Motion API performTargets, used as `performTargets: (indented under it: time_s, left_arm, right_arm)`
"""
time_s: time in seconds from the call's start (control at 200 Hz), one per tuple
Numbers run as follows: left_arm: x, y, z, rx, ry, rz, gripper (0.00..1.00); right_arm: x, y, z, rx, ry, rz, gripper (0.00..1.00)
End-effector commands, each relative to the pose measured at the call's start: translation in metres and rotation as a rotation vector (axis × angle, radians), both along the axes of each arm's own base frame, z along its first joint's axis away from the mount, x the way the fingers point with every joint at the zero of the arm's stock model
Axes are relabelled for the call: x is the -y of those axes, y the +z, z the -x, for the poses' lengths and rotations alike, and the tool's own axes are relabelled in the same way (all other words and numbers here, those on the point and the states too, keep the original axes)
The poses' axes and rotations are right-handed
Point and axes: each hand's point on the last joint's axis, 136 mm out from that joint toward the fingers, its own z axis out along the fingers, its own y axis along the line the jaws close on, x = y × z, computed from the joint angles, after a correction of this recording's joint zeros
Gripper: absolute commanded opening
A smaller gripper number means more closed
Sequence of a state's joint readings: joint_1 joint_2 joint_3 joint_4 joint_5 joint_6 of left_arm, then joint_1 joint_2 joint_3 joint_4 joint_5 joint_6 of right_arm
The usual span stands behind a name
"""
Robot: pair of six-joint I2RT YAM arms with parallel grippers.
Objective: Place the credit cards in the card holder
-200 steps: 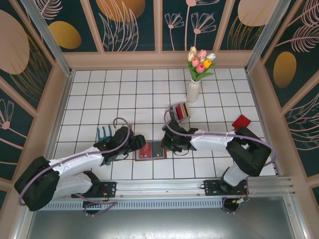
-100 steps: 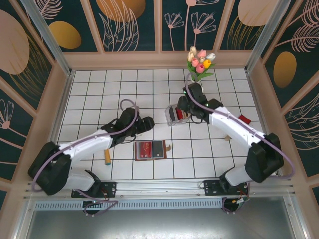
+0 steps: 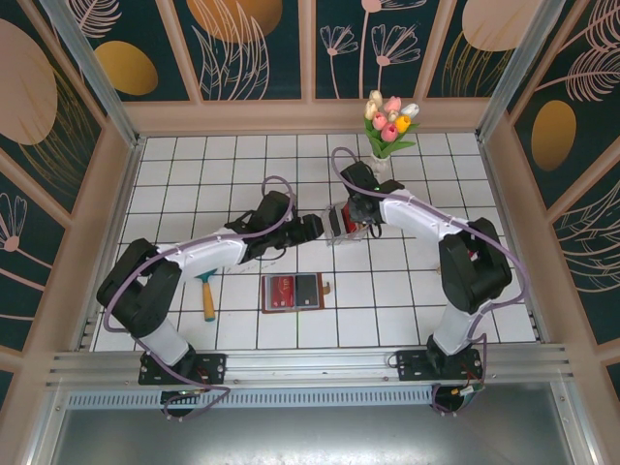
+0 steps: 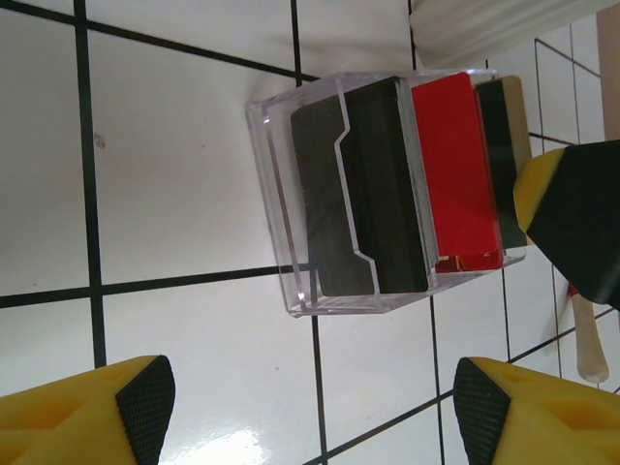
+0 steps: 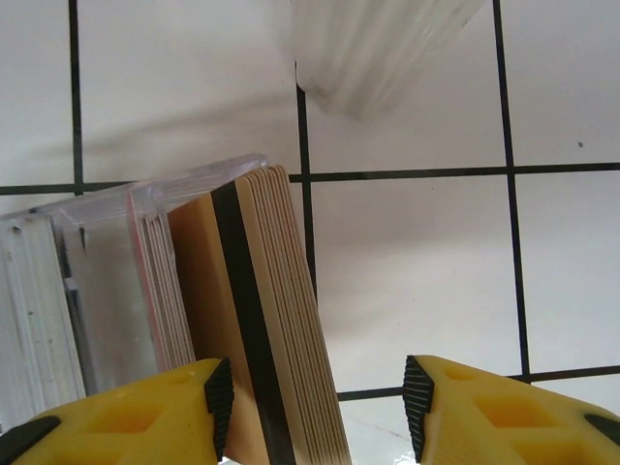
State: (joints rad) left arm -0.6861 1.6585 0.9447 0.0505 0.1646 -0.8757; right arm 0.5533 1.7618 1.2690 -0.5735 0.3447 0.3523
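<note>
Right wrist view: the right gripper is spread, its 2 fingers straddling the credit cards standing upright in the clear plastic box. The left gripper gapes wide just beside that box. The brown card holder lies open near the box, toward the arm bases.

Two robot arms with glossy white link shells and bulky black joint housings: the left arm and the right arm are each fixed on a black base bracket on a ribbed aluminium rail. A thin lavender cable runs loose along the left arm, and a matching lavender lead follows the right. The left tool has bright yellow moulded fingers faced with black, finely dimpled pads. The right tool has the same yellow fingers and black textured pads.
</note>
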Motion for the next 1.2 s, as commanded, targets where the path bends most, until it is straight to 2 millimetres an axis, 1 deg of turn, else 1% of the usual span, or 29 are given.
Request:
performTargets:
  time_s: [0.0, 0.02, 0.025, 0.035, 0.07, 0.335, 0.42, 0.465, 0.58, 0.661, 0.786, 0.911, 0.921, 0.941, 1.021, 1.076, 1.191]
  left_arm:
    - [0.007, 0.003, -0.004, 0.012, -0.030, 0.015, 0.78]
    - [0.007, 0.003, -0.005, 0.012, -0.029, 0.016, 0.78]
    - [0.009, 0.009, -0.008, 0.022, -0.030, 0.025, 0.78]
    - [0.011, 0.012, -0.010, 0.030, -0.030, 0.031, 0.78]
    - [0.012, 0.014, -0.010, 0.031, -0.032, 0.036, 0.78]
    - [0.011, 0.011, -0.007, 0.019, -0.032, 0.038, 0.78]
    - [0.010, 0.013, -0.007, 0.024, -0.026, 0.042, 0.78]
    - [0.011, 0.013, -0.007, 0.024, -0.030, 0.042, 0.78]
    - [0.010, 0.014, -0.007, 0.027, -0.027, 0.043, 0.78]
    - [0.011, 0.014, -0.007, 0.025, -0.030, 0.044, 0.78]
    - [0.011, 0.015, -0.007, 0.027, -0.032, 0.047, 0.78]
    - [0.011, 0.017, -0.007, 0.033, -0.030, 0.050, 0.78]
    - [0.008, 0.010, -0.004, 0.019, -0.030, 0.039, 0.78]
    - [0.007, 0.008, -0.002, 0.015, -0.030, 0.036, 0.78]
    - [0.006, 0.008, -0.002, 0.016, -0.029, 0.034, 0.78]
    - [0.006, 0.007, -0.002, 0.015, -0.029, 0.033, 0.78]
    - [0.005, 0.008, -0.002, 0.017, -0.027, 0.030, 0.78]
  right_arm:
    - [0.004, 0.000, -0.009, 0.009, -0.002, 0.053, 0.52]
    - [0.005, -0.001, -0.009, 0.007, -0.007, 0.061, 0.51]
    - [0.005, -0.001, -0.009, 0.007, -0.009, 0.063, 0.51]
    - [0.006, -0.002, -0.010, 0.008, -0.012, 0.068, 0.51]
    - [0.009, -0.004, -0.011, 0.008, -0.022, 0.085, 0.50]
    - [0.012, -0.017, -0.011, -0.010, -0.032, 0.117, 0.49]
    - [0.009, -0.020, -0.010, -0.021, -0.017, 0.105, 0.48]
    - [0.009, -0.018, -0.011, -0.017, -0.023, 0.107, 0.44]
    - [0.013, -0.006, -0.013, 0.004, -0.033, 0.123, 0.38]
    - [0.015, 0.002, -0.015, 0.023, -0.037, 0.131, 0.36]
    - [0.019, 0.009, -0.016, 0.035, -0.048, 0.152, 0.36]
    - [0.020, 0.009, -0.015, 0.032, -0.045, 0.162, 0.35]
    - [0.021, 0.009, -0.015, 0.033, -0.045, 0.163, 0.35]
    - [0.021, 0.008, -0.015, 0.033, -0.044, 0.163, 0.35]
    - [0.019, 0.007, -0.015, 0.029, -0.035, 0.159, 0.28]
    - [0.018, 0.006, -0.015, 0.024, -0.033, 0.155, 0.27]
    - [0.018, 0.011, -0.016, 0.031, -0.039, 0.149, 0.21]
